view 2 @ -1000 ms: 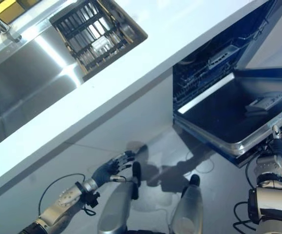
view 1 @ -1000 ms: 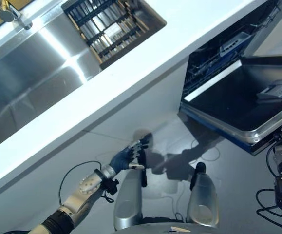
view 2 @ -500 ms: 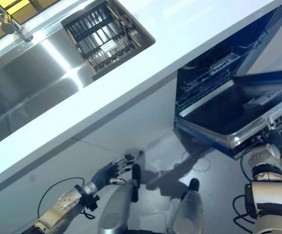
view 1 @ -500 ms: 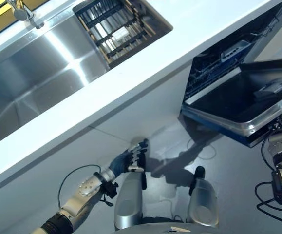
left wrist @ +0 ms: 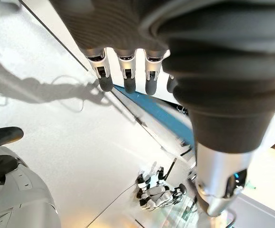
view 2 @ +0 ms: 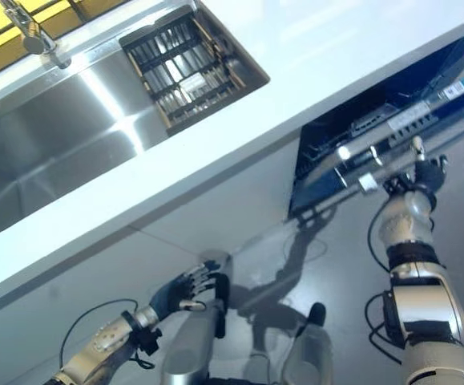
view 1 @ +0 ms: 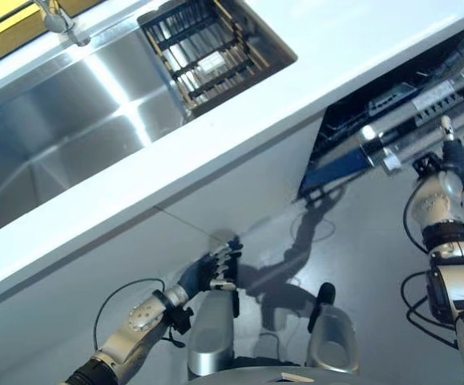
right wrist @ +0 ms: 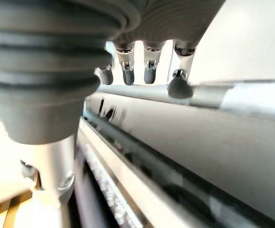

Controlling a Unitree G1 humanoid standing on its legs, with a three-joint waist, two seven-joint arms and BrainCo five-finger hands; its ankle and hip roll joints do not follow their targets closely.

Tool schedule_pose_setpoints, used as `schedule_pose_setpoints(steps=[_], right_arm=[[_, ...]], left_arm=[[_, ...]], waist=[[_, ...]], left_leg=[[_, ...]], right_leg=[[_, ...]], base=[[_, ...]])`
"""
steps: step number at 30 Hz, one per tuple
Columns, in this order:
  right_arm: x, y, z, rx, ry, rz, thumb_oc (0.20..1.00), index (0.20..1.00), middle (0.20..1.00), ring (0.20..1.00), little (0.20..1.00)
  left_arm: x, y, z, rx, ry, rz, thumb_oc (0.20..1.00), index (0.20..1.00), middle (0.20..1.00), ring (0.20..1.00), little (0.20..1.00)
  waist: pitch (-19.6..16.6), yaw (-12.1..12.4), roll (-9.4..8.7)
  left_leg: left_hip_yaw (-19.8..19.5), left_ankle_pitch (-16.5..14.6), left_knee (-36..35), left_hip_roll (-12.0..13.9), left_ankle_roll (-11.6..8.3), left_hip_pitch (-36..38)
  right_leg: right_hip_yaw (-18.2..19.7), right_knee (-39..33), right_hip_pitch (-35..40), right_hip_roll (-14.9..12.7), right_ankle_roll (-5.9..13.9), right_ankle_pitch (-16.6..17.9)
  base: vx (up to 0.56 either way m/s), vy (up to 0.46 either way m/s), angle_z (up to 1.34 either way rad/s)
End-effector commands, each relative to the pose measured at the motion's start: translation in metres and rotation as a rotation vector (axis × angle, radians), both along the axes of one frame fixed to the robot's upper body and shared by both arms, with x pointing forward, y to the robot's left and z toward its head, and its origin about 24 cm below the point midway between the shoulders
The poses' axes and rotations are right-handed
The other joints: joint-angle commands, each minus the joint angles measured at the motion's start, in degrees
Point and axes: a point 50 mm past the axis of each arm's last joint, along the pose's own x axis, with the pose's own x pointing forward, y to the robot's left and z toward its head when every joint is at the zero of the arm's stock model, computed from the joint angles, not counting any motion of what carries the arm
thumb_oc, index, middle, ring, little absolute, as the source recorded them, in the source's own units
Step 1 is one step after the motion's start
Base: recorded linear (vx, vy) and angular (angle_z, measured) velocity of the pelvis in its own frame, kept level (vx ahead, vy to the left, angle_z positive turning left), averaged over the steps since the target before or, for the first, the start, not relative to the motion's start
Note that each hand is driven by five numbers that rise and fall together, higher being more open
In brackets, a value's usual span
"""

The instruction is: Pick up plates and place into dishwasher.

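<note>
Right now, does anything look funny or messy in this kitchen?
Nothing looks spilled or broken. One odd thing: the dishwasher door is tipped most of the way up, with the right hand against its edge, and I see no plates. The left hand hangs low by the cabinet. A dark rack sits in the sink.

This is a kitchen. A white worktop (view 1: 240,120) holds a steel sink (view 1: 63,120) with a tap (view 1: 59,20) at the far left. A dark rack (view 1: 207,52) sits beside it, and a built-in dishwasher (view 1: 392,132) is below on the right.
</note>
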Motion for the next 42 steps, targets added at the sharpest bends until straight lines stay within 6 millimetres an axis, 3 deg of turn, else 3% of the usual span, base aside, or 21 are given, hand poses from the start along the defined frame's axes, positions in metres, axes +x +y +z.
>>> schedule_pose_setpoints(steps=[1, 10, 13, 19, 27, 33, 37, 42], right_arm=[[0.031, 0.064, 0.061, -0.143, -0.181, 0.255, 1.0, 1.0, 1.0, 1.0, 1.0], [0.034, 0.071, 0.05, -0.174, -0.135, 0.319, 1.0, 1.0, 1.0, 1.0, 1.0], [0.037, 0.077, 0.047, -0.142, -0.153, 0.447, 1.0, 1.0, 1.0, 1.0, 1.0], [0.033, 0.066, 0.031, -0.102, -0.14, 0.435, 1.0, 1.0, 1.0, 1.0, 1.0], [0.032, 0.061, 0.026, -0.079, -0.13, 0.422, 1.0, 1.0, 1.0, 1.0, 1.0], [0.02, 0.054, 0.017, -0.102, -0.163, 0.364, 1.0, 1.0, 1.0, 1.0, 1.0], [0.004, 0.076, 0.001, -0.157, -0.201, 0.463, 1.0, 1.0, 1.0, 1.0, 1.0], [-0.02, 0.081, -0.018, -0.224, -0.22, 0.454, 1.0, 1.0, 1.0, 1.0, 1.0]], left_arm=[[0.003, 0.003, 0.015, -0.035, -0.077, -0.002, 1.0, 1.0, 1.0, 1.0, 1.0], [-0.002, 0.011, 0.007, -0.026, -0.04, 0.024, 1.0, 1.0, 1.0, 1.0, 1.0], [-0.003, 0.015, 0.005, -0.023, -0.031, 0.036, 1.0, 1.0, 1.0, 1.0, 1.0], [-0.005, 0.023, 0.006, -0.006, -0.03, 0.035, 1.0, 1.0, 1.0, 1.0, 1.0], [-0.006, 0.028, 0.005, 0.006, -0.035, 0.048, 1.0, 1.0, 1.0, 1.0, 1.0], [-0.007, 0.035, 0.004, -0.019, -0.04, 0.117, 1.0, 1.0, 1.0, 1.0, 1.0], [-0.007, 0.041, 0.005, -0.036, -0.053, 0.177, 1.0, 1.0, 1.0, 1.0, 1.0], [-0.009, 0.048, 0.001, -0.049, -0.053, 0.251, 1.0, 1.0, 1.0, 1.0, 1.0]], waist=[[-3.8, 5.1, -4.35], [-5.8, 7.3, -5.3], [-6.3, 8.0, -5.64], [-6.6, 8.6, -6.48], [-7.1, 8.6, -7.09], [-8.6, 7.1, -8.14], [-9.7, 4.9, -9.37], [-11.9, 2.7, -10.39]], left_leg=[[0.1, -8.3, 9.9, 0.3, -0.41, -2.6], [-0.6, -8.7, 9.8, 0.3, -0.6, -1.1], [-0.9, -8.7, 9.7, 0.4, -0.72, -0.9], [-0.9, -8.8, 9.8, 0.7, -0.68, -0.8], [-0.4, -8.8, 10.0, 1.5, -0.69, -0.5], [1.1, -8.4, 8.2, 1.9, -0.52, 1.2], [1.9, -9.1, 8.0, 1.8, 0.21, 2.4], [3.5, -9.1, 6.3, 1.9, 0.69, 4.5]], right_leg=[[-0.8, -3.5, 2.6, -3.1, 0.34, 2.6], [-2.7, -5.3, 6.4, -3.7, 0.72, 2.7], [-3.2, -5.7, 7.4, -3.6, 0.93, 2.5], [-4.2, -6.3, 8.4, -3.8, 1.31, 2.9], [-3.8, -6.8, 8.9, -3.4, 1.7, 3.1], [-3.2, -7.2, 9.1, -3.5, 1.82, 3.4], [-1.4, -6.9, 8.5, -3.6, 1.82, 3.3], [0.1, -7.9, 8.8, -3.2, 2.0, 3.5]], base=[[0.06, 0.036, 0.21], [0.05, 0.041, 0.15], [0.04, 0.022, 0.07], [0.01, -0.008, 0.06], [0.0, -0.013, 0.02], [0.0, 0.0, 0.0], [0.02, 0.004, -0.01], [0.04, 0.013, -0.08]])
